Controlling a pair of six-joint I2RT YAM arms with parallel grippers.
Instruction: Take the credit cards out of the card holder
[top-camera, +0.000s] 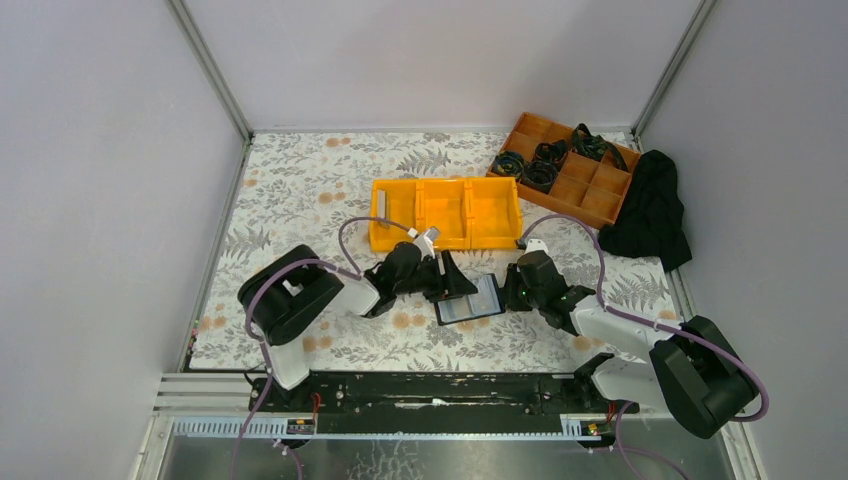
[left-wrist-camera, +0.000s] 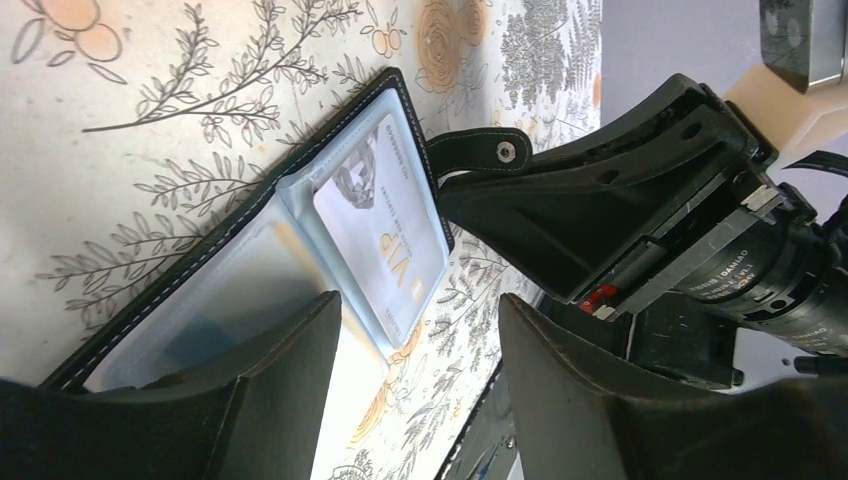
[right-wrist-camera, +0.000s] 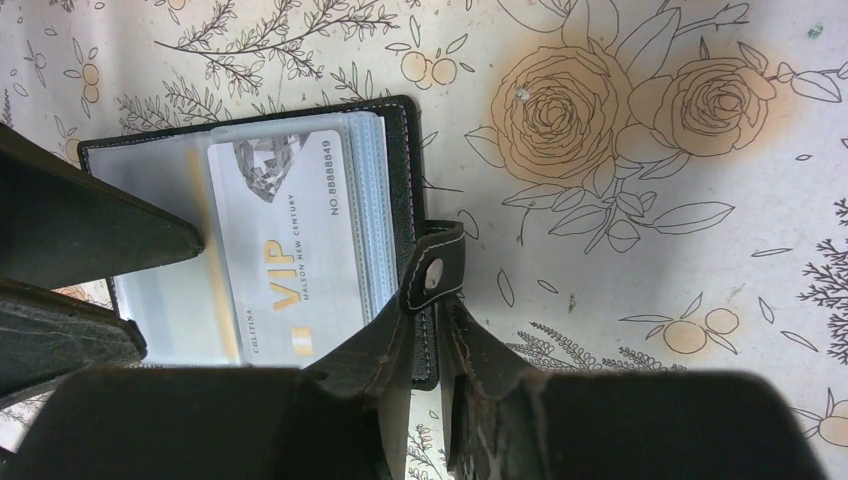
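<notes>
Right hand (right-wrist-camera: 428, 330) clamps card holder (right-wrist-camera: 378, 200) edge (left hand (left-wrist-camera: 420, 310) beside).

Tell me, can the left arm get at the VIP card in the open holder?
Probably yes: the card holder lies open, the VIP card faces up in its clear sleeve, and the left gripper hangs right beside it, jaws apart.
</notes>
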